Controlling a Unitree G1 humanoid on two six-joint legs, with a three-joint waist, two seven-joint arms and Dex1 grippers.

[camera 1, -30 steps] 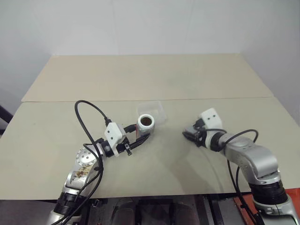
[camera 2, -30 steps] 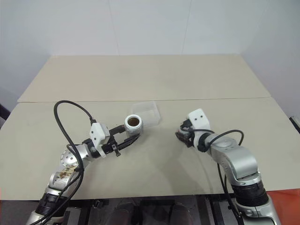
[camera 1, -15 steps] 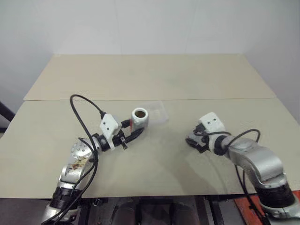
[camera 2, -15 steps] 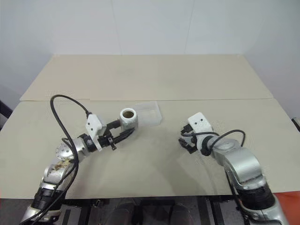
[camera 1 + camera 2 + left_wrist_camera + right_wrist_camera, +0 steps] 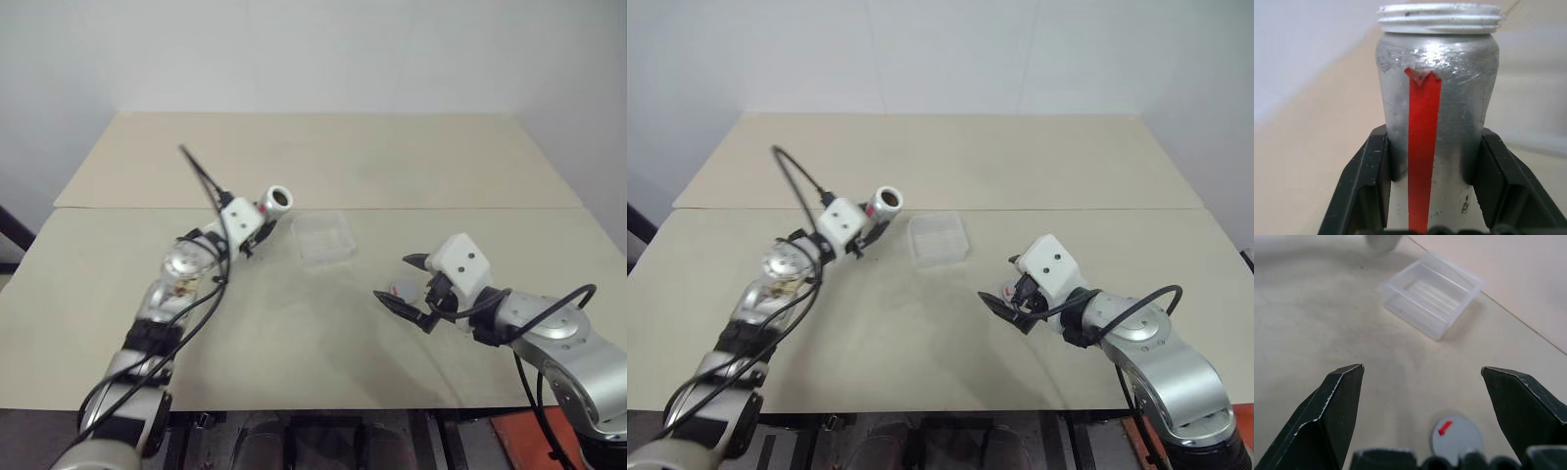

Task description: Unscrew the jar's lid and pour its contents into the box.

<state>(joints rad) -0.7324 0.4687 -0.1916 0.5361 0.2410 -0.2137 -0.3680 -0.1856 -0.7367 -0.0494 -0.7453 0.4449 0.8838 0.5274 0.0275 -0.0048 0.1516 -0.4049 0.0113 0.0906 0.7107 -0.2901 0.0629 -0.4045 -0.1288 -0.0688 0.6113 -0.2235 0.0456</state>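
left fingers: the left gripper (image 5: 1427,196) has its fingers (image 5: 1364,186) clamped on the lower body of the jar (image 5: 1436,105), one on each side of the red stripe.
jar: lifted off the table (image 5: 294,343), open mouth up and tilted toward the box (image 5: 324,237); it sits just beside the box, on the robot's left, not over it.
right fingers: the right gripper (image 5: 1425,416) has its fingers (image 5: 1334,416) spread wide and grips nothing.
lid: the lid (image 5: 1456,439) lies flat on the table below the right fingers, red mark up, well apart from the box.
box: clear, empty, standing square on the table between the two arms.
step in hand: by my reading the lid is off and pouring is next.
doing it well: carry the mouth over the middle of the box before tipping further, keep the rim low, and roll the wrist slowly so nothing spills past the shallow wall.
risk: the light box may slide if bumped.
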